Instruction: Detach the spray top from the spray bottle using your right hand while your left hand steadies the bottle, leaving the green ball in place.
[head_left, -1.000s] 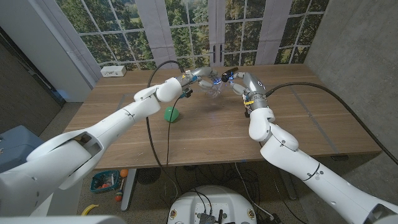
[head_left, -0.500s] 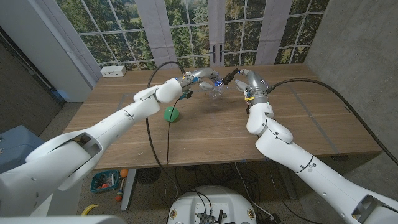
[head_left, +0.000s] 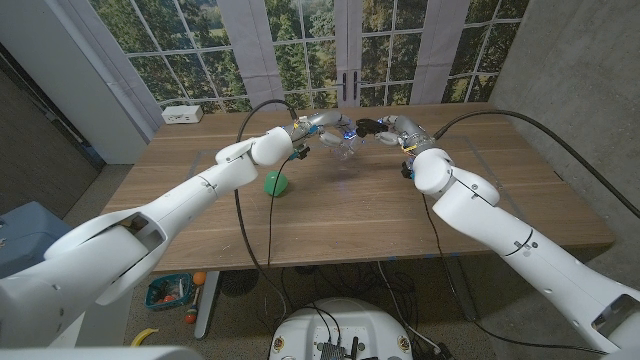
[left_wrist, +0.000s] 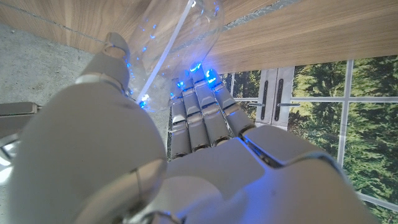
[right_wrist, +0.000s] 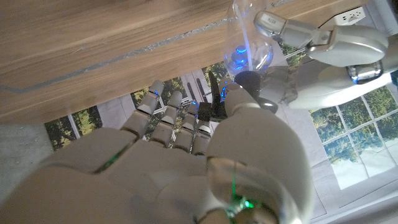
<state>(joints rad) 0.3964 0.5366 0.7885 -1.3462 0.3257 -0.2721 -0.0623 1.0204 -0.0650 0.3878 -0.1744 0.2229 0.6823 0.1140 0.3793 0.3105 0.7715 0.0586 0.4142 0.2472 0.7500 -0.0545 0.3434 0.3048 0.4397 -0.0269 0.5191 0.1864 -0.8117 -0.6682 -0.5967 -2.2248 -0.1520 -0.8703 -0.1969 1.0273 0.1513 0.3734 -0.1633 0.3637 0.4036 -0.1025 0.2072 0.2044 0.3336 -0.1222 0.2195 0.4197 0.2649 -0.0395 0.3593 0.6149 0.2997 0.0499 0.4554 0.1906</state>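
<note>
A clear plastic spray bottle (head_left: 346, 146) is held up above the far middle of the wooden table (head_left: 330, 215). My left hand (head_left: 322, 124) grips it from the left; its fingers (left_wrist: 198, 102) wrap around the clear bottle (left_wrist: 180, 31). My right hand (head_left: 388, 130) holds the black spray top (head_left: 363, 127) from the right, at the bottle's neck. In the right wrist view the spray top (right_wrist: 214, 102) sits pinched between thumb and fingers, its dark collar against the neck of the bottle (right_wrist: 247, 43), with my left hand (right_wrist: 336, 53) behind. The green ball (head_left: 275, 183) lies on the table, nearer and left of the bottle.
A white box (head_left: 182, 114) sits at the table's back left corner. Black cables (head_left: 250, 115) arc over both forearms. Windows stand behind the table and a grey wall to the right. Bare wood lies in front of the bottle.
My right arm has swung its elbow up and outward and the forearm has rolled, while the hand stayed on the spray top. The left hand, bottle and ball have kept their places.
</note>
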